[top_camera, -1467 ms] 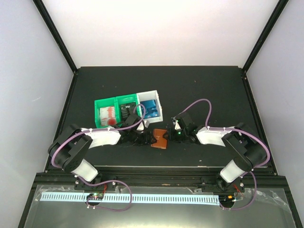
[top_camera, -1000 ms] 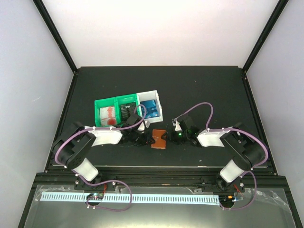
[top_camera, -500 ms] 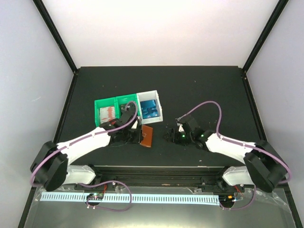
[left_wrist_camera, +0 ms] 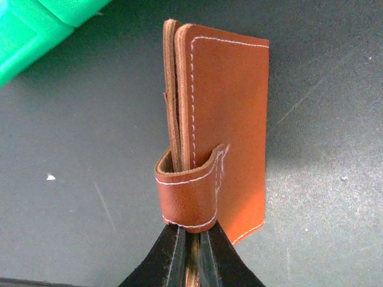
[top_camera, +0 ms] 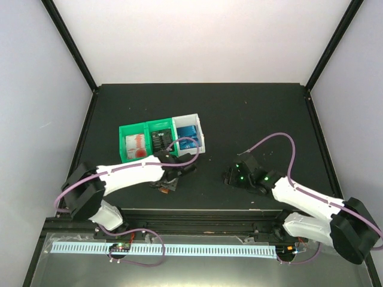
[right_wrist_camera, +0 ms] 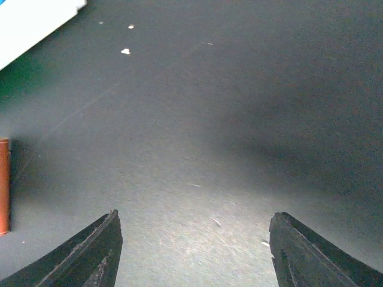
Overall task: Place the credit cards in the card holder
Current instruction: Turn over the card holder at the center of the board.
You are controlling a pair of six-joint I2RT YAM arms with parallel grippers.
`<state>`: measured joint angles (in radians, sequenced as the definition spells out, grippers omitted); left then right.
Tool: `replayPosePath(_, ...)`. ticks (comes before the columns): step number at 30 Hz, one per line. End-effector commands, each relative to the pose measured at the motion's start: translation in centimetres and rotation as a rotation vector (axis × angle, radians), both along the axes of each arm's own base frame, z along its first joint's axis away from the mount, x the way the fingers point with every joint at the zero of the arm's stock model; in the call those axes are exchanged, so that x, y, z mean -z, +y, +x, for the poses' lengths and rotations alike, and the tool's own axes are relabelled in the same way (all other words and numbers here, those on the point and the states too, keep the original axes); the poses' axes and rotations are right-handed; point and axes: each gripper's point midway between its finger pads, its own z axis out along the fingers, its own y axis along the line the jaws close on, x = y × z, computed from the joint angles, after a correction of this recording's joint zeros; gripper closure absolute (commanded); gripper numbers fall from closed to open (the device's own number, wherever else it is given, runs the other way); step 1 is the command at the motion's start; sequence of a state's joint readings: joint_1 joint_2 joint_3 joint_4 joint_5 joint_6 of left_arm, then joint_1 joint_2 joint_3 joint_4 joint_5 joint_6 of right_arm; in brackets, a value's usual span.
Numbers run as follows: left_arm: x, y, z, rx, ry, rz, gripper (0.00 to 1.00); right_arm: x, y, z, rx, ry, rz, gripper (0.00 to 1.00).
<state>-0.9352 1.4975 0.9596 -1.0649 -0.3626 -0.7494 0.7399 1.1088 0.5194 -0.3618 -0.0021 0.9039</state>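
Closest in, at the bottom of the left wrist view, the left claw [left_wrist_camera: 191, 239] is pinched almost shut on the card holder [left_wrist_camera: 222, 113], gripping it just beneath the snap tab [left_wrist_camera: 188, 197]. The holder is folded closed and sticks out from the fingers up the middle of that frame. In the top view it shows as a brown scrap low and left of centre [top_camera: 164, 186]. It is matte reddish-brown leather with white stitching and rounded corners. I'd judge it light and floppy, likely to sag or flap open, so a grip near the tab, across both leaves, looks sound.

The right claw [right_wrist_camera: 197, 257] gapes wide with nothing in it, above the dark, speckled table [right_wrist_camera: 239, 119].

Farther back, above the holder in the top view, the green bin [top_camera: 122, 143] and white bin [top_camera: 201, 134] hold the credit cards [top_camera: 188, 134]. They are thin plastic, probably stiff and slick, and best pinched by an edge.
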Motion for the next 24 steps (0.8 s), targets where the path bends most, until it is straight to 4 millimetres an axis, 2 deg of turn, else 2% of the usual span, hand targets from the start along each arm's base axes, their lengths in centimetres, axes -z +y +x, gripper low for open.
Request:
replayPosePath(1,-1.6,0.3,0.3,0.019,-0.068,0.187,0.98,0.8,-2.3,-1.1,0.093,0.007,-0.025,0.31)
replayPosePath(6,-1.6,-3.1,0.4,0.093,-0.079,0.219,0.96,0.0,-3.7,-1.5,0.137,-0.019,-0.023,0.3)
replayPosePath(9,-0.9,-5.3,0.3,0.133,-0.076,0.175,0.84,-0.7,-3.9,-1.6,0.149,-0.034,-0.012,0.3)
replayPosePath(12,1.3,-8.1,-0.3,0.19,-0.025,0.05,0.68,-1.2,-4.2,-1.7,0.162,-0.047,0.0,0.29)
replayPosePath(15,2.0,-10.7,-1.2,0.236,0.012,-0.12,0.62,-1.8,-4.5,-1.8,0.17,-0.058,0.009,0.29)
replayPosePath(20,-0.7,-15.3,-2.5,0.336,0.026,-0.434,0.45,-2.6,-5.0,-2.0,0.174,-0.072,0.005,0.28)
replayPosePath(24,-3.1,-16.4,-2.5,0.379,0.005,-0.533,0.36,-3.2,-4.6,-1.9,0.13,-0.084,-0.008,0.27)
